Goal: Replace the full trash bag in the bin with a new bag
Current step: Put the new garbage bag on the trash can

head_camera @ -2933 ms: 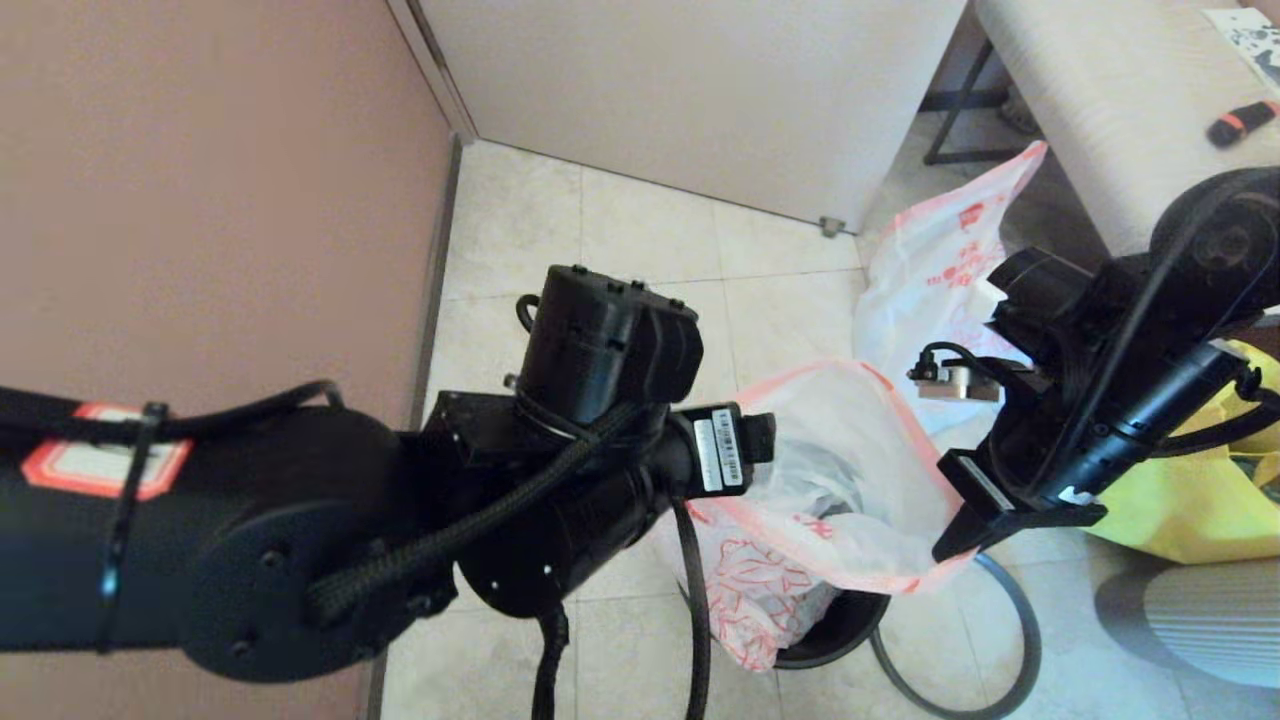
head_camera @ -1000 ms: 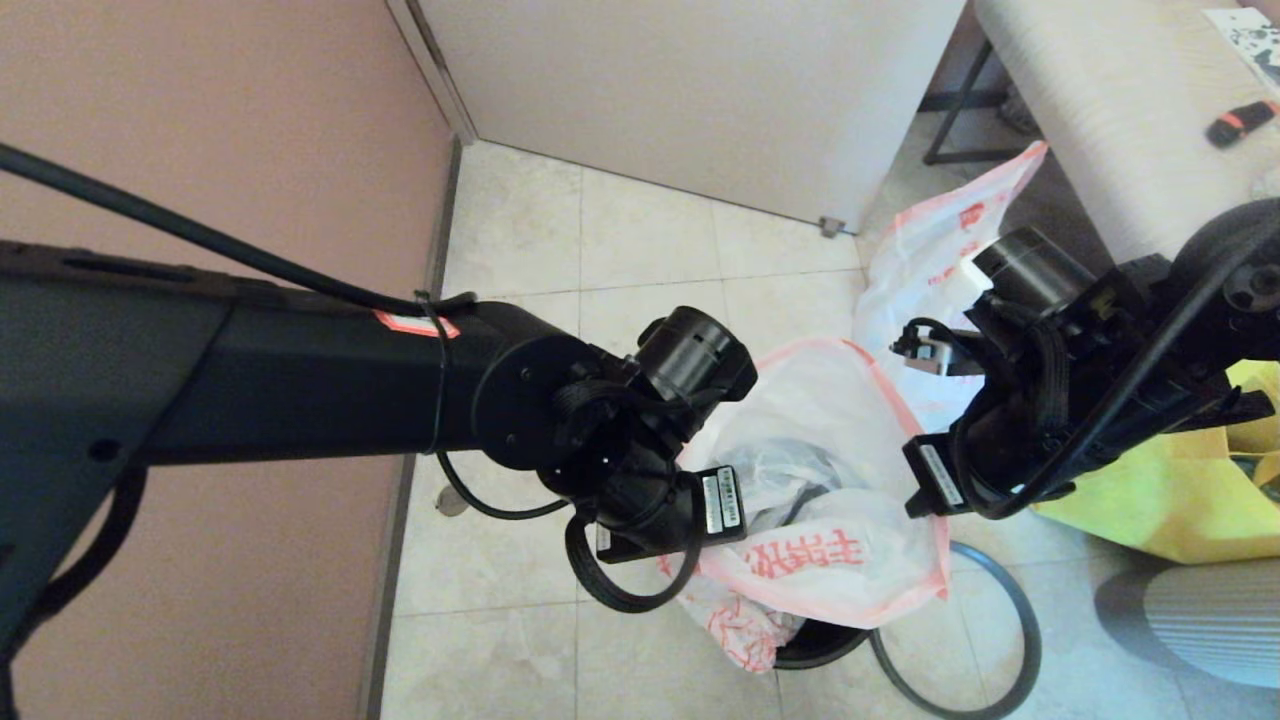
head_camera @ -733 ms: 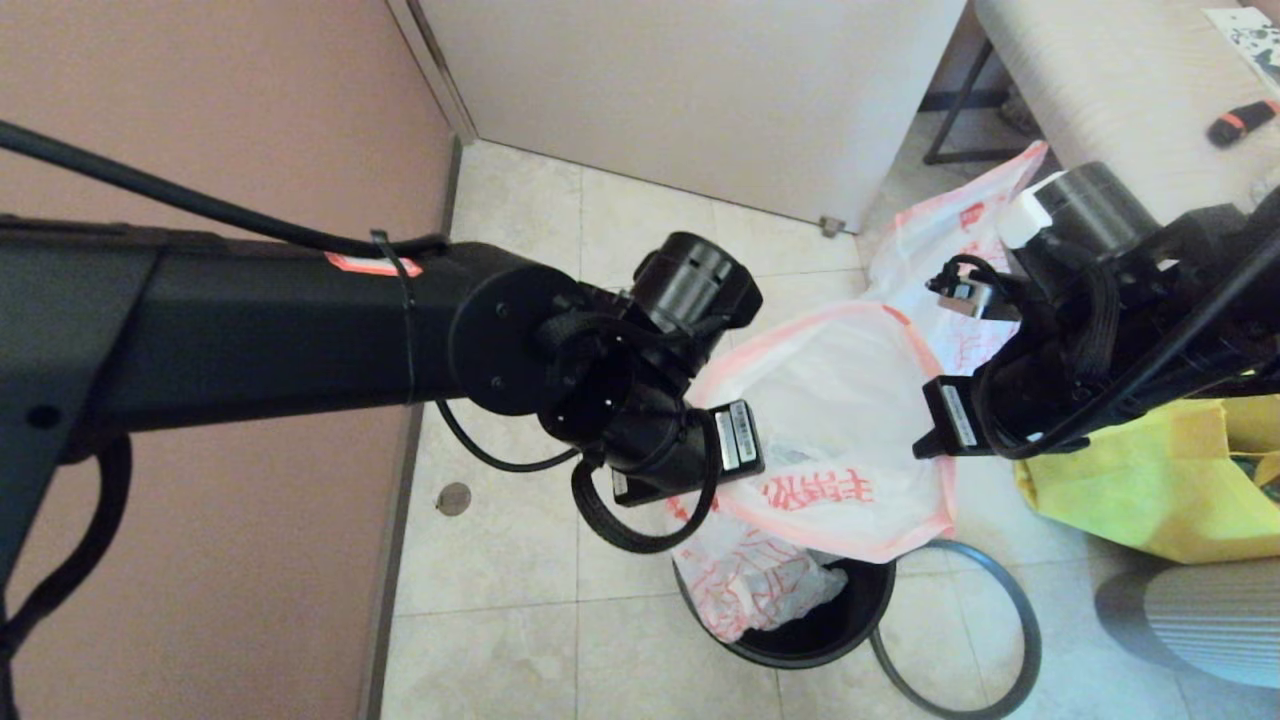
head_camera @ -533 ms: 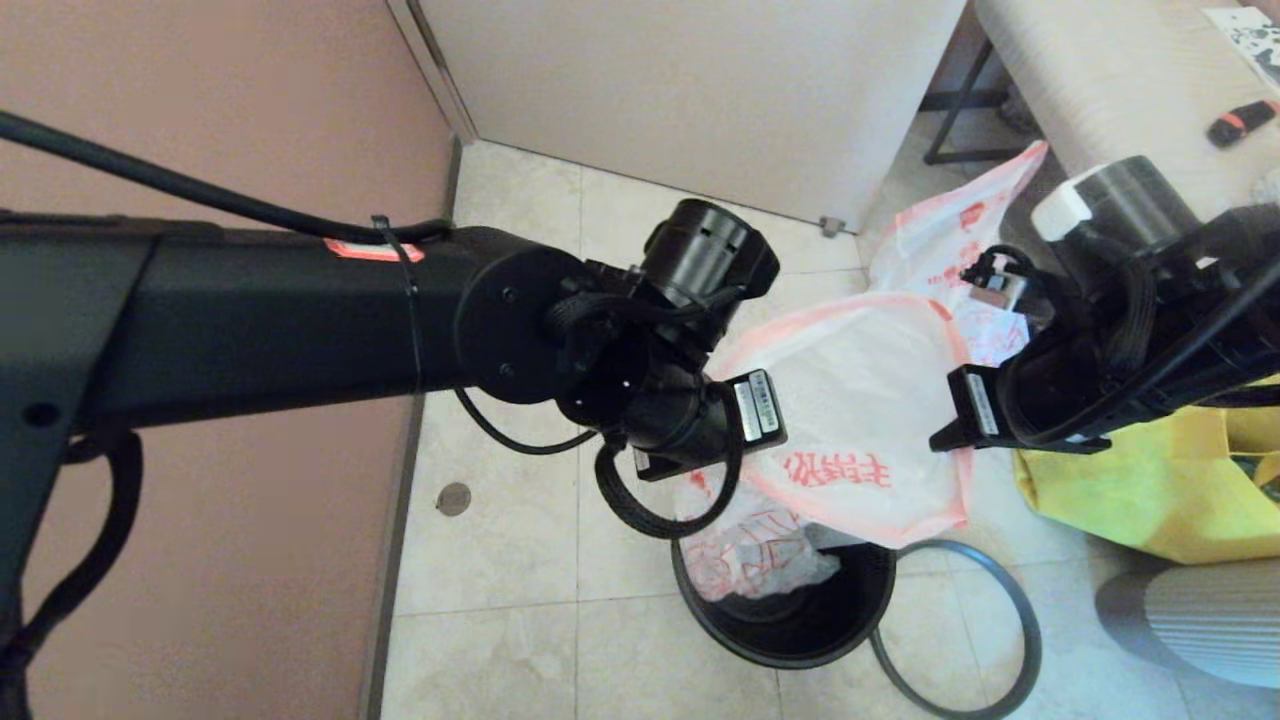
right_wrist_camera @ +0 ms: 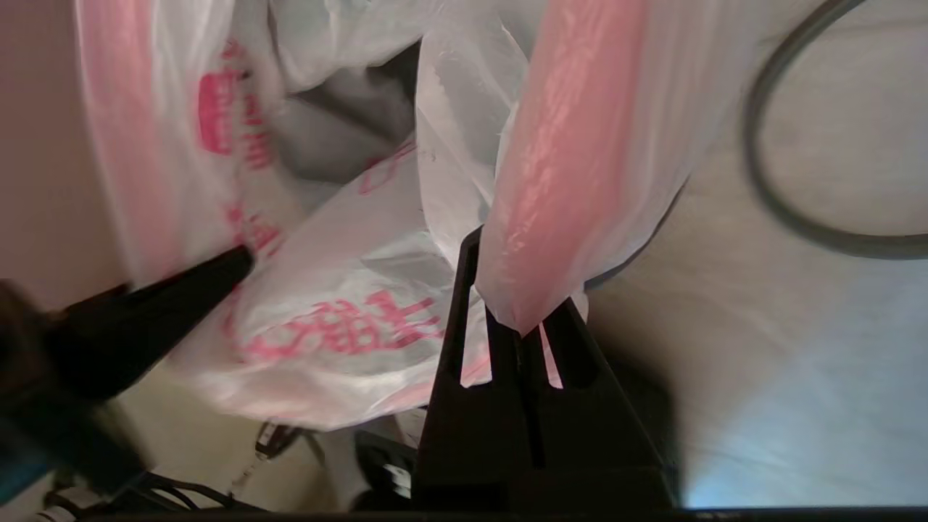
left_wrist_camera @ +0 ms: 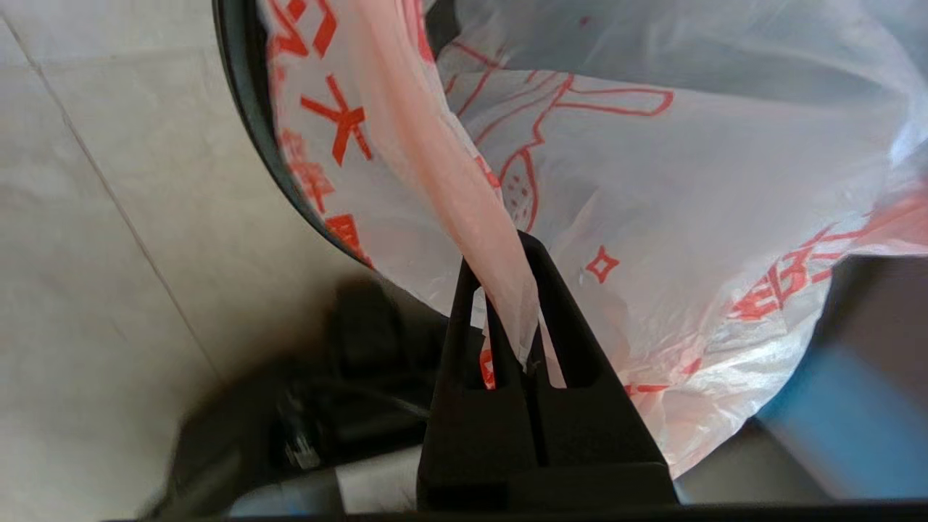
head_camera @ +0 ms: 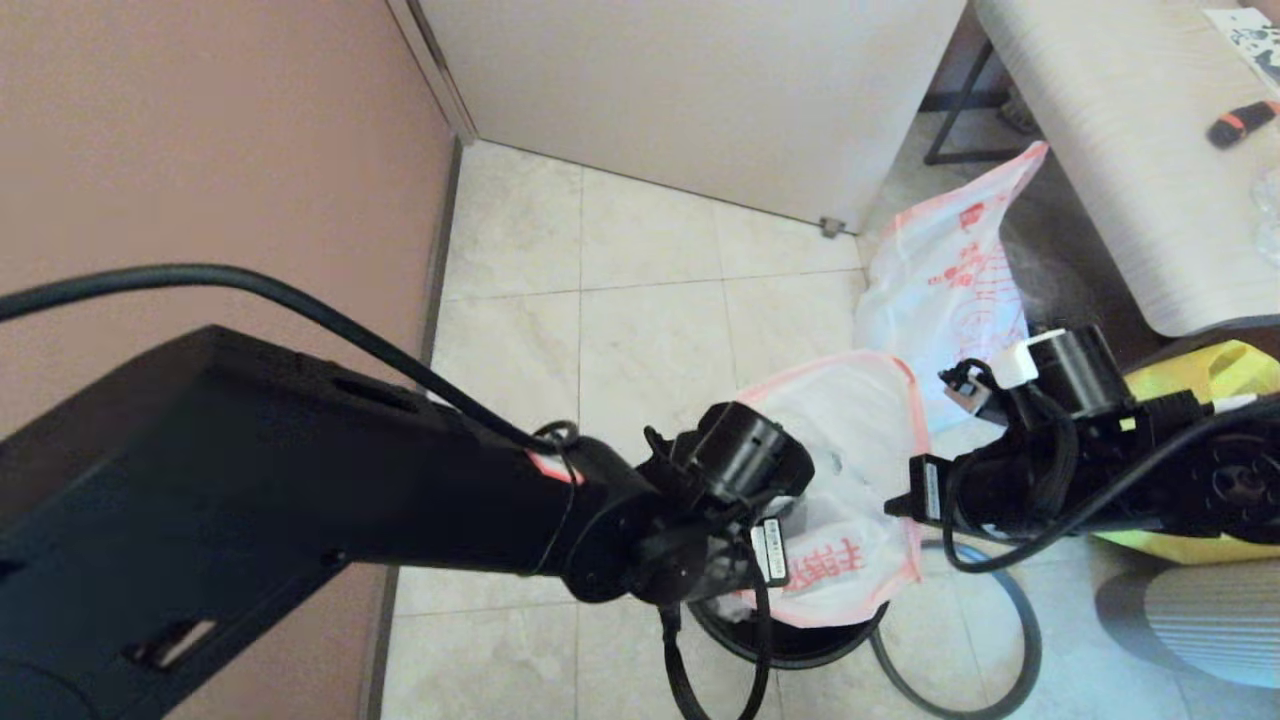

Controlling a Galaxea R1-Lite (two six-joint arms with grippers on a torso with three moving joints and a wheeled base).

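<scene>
Pinching the pink rim of the new bag [left_wrist_camera: 652, 217], the left gripper [left_wrist_camera: 507, 290] hangs over one side of the bin [head_camera: 800, 645]; the right gripper [right_wrist_camera: 518, 304] nips the rim opposite. Between them the bag's mouth gapes over the bin. Its hoop [head_camera: 1015, 620] lies on the floor just beside; the full bag [head_camera: 950, 270] stands behind.

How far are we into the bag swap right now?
Done: the full trash bag stands out on the floor by the table, and the bin's hoop lies off beside the bin. In hand: the left gripper and right gripper are each shut on the pink rim of the new bag, held spread over the bin. Left: seat the bag and refit the hoop.
</scene>
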